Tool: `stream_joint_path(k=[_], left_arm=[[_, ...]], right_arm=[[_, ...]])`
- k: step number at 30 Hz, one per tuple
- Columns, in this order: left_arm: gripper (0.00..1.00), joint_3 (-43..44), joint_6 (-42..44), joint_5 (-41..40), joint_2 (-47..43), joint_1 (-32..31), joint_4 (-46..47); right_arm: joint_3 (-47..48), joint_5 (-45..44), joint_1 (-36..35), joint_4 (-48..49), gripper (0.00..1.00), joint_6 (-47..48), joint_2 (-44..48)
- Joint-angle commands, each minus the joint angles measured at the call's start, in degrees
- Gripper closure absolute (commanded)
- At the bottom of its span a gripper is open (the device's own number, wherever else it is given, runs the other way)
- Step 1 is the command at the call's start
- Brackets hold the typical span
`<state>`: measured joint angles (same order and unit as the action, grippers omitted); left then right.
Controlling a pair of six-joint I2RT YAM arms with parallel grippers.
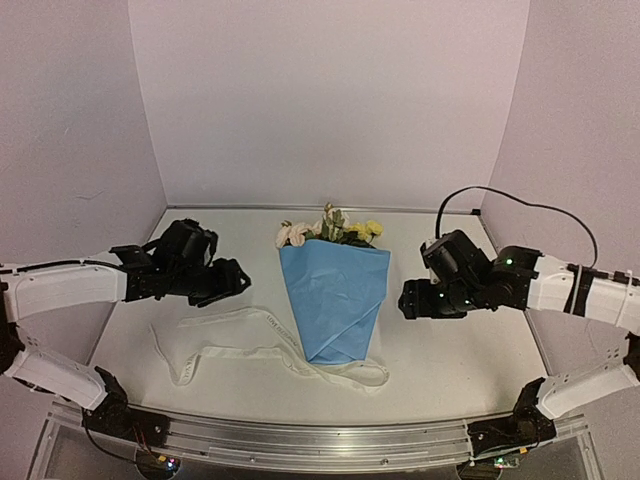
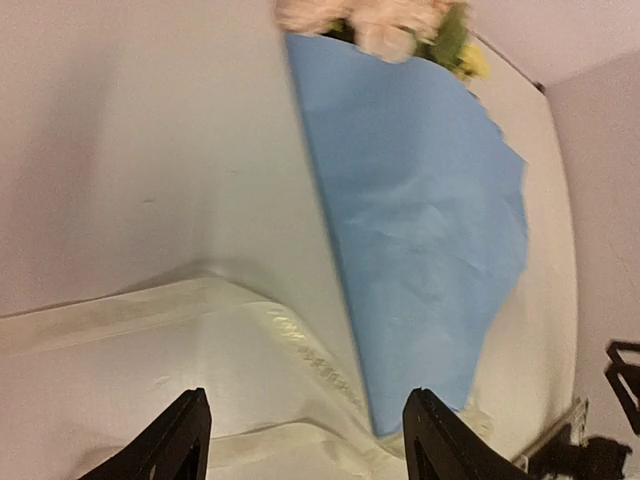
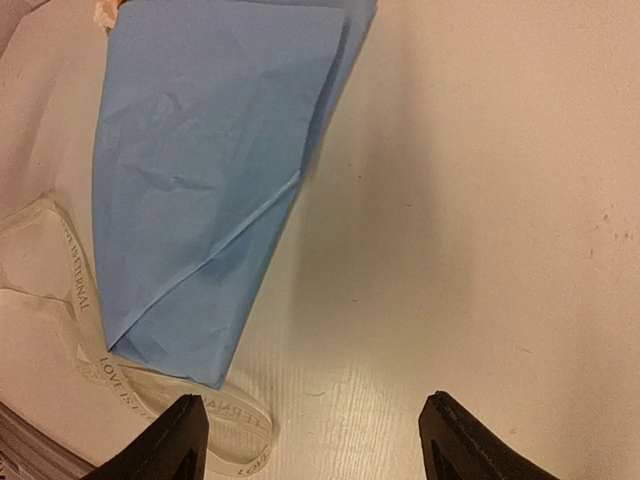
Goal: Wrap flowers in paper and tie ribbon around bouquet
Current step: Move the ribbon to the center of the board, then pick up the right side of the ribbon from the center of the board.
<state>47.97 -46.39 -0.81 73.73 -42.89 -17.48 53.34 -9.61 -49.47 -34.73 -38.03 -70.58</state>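
Note:
The bouquet lies in the middle of the table: light-blue paper point(image 1: 335, 298) folded into a cone, its point toward the near edge, with the pink, cream and yellow flowers point(image 1: 330, 230) sticking out at the far end. The off-white lettered ribbon point(image 1: 250, 345) runs loosely from the left and passes under the cone's tip to a loop point(image 3: 225, 425) on the right. My left gripper point(image 1: 232, 280) hovers left of the cone, open and empty point(image 2: 305, 440). My right gripper point(image 1: 408, 300) sits right of the cone, open and empty point(image 3: 310, 445).
White tabletop point(image 1: 450, 350) enclosed by pale walls on three sides. A metal rail point(image 1: 320, 435) runs along the near edge between the arm bases. A black cable point(image 1: 520, 205) arcs above the right arm.

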Motion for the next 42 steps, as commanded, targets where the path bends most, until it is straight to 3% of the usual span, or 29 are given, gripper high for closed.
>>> stream_joint_path(k=[1, 6, 10, 16, 21, 29, 42], left_arm=[[0.30, -5.35, -8.30, -9.23, -7.01, 4.31, -13.20], [0.27, -12.98, -14.15, -9.70, -17.03, 9.98, -17.73], [0.27, -13.63, -14.32, -5.53, -20.96, 10.60, -20.80], [0.32, -12.86, -13.01, 8.94, -23.57, 10.50, -23.73], [0.30, -11.90, -16.04, 15.38, -25.05, 7.72, -24.37], [0.27, -11.13, -25.84, 9.21, -18.30, -7.42, -20.57], [0.17, -18.05, -35.01, -5.27, -15.04, -7.58, -13.86]], right_arm=[[7.38, 1.71, -3.60, 0.37, 0.25, 2.97, -5.79], [17.99, 4.44, -8.11, 0.51, 0.26, 6.32, -18.35], [30.06, 7.83, -9.98, -0.68, 0.29, 9.70, -30.15], [50.21, 10.86, -12.10, -5.41, 0.34, 15.45, -47.84], [56.77, 13.46, -12.98, -7.24, 0.37, 18.24, -55.83], [60.70, 13.92, -13.92, -8.23, 0.38, 20.63, -62.32], [62.00, 10.73, -14.51, -9.40, 0.44, 21.42, -67.26]])
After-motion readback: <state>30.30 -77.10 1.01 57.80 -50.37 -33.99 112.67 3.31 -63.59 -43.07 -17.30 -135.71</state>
